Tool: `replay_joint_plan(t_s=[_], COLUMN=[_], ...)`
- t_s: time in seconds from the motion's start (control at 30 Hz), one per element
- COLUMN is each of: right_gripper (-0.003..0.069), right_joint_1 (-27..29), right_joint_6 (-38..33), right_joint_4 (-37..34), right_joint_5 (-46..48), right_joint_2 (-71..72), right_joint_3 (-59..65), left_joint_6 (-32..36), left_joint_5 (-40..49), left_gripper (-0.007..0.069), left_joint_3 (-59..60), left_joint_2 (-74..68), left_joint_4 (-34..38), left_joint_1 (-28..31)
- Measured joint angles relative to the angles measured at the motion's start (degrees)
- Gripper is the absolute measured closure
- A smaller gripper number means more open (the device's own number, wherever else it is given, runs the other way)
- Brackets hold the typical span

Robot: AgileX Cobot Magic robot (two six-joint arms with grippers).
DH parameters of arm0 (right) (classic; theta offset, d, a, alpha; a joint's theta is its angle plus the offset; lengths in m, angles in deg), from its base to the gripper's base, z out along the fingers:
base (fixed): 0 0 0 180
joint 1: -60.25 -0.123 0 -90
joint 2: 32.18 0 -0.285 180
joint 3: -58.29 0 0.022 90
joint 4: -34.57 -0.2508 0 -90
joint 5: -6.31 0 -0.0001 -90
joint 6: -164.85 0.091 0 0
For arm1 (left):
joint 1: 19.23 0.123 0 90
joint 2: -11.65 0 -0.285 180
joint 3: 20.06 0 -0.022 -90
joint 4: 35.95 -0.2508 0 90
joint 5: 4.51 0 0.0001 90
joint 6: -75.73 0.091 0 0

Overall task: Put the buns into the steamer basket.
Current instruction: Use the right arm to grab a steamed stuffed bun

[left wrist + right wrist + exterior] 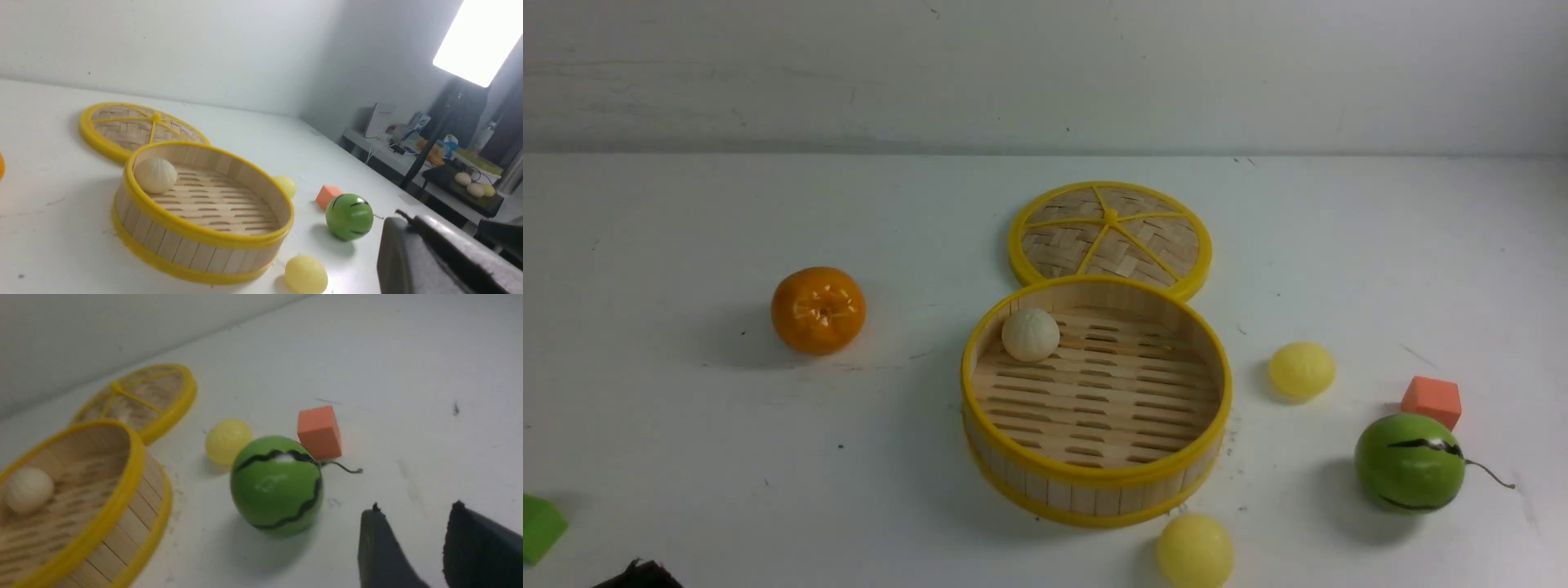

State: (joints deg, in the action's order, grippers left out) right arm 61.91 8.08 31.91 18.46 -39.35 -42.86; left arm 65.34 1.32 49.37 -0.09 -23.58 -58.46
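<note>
Left gripper (404, 218): fingers pressed together, nothing between them.
Right gripper (414, 508): two dark fingers spread apart, bare table in the gap, holding nothing.
Count of buns: three, one off-white and two pale yellow.
Off-white bun (1030, 334): inside the steamer basket, at the upper left of its floor, close against the wall; matte, with fine ribbing.
First yellow bun (1301, 370): right of centre in the front view, on the table near the basket's right side but apart from it.
Second yellow bun (1195, 551): bottom edge of the front view, just below the basket's lower right rim.
Steamer basket (1086, 496): one, centre of the front view; round, upright wooden slats, yellow rims top and bottom, slotted floor.
Lid (1111, 237): one, flat woven disc with yellow spokes, just above the basket, their rims meeting in the front view.
Orange (818, 309): one, glossy, left of centre.
Melon (1409, 462): one, green with dark stripes, lower right.
Orange cube (1431, 400): one, just above the melon.
Green block (539, 527): one, lower left edge, cut off.
Table (686, 425): white, scuffed.
</note>
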Motion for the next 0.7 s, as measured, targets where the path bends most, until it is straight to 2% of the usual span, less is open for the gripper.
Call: replay_joint_plan(t_s=[0.2,0.3,0.43,0.57,0.6,0.7], right_gripper=[0.0418,0.0418,0.0442,0.0461,0.0463,0.0466], right_joint_1=[0.0,-0.08,-3.01,-8.71,-10.93,-14.08], right_joint_6=[5.4,8.07,6.85,-4.74,-8.43,-14.0], right_joint_4=[-5.26,-6.44,-7.04,-7.55,-7.6,-7.6], right_joint_5=[-9.82,-7.51,5.94,23.33,30.69,44.68], right_joint_2=[0.0,-0.1,-6.04,-19.11,-23.95,-36.15], right_joint_3=[0.0,-1.81,-12.85,-28.45,-33.48,-44.14], left_joint_6=[0.0,0.0,0.0,0.0,0.0,0.0], left_joint_5=[3.61,5.2,6.99,7.49,7.56,7.68], left_gripper=[0.0638,0.0638,0.0638,0.0638,0.0638,0.0638], left_joint_3=[3.19,3.9,4.04,4.04,4.04,4.04], left_joint_2=[0.0,0.0,0.0,0.0,0.0,0.0], left_joint_4=[0.08,0.08,0.08,0.08,0.08,0.08], left_joint_1=[0.0,0.0,0.0,0.0,0.0,0.0])
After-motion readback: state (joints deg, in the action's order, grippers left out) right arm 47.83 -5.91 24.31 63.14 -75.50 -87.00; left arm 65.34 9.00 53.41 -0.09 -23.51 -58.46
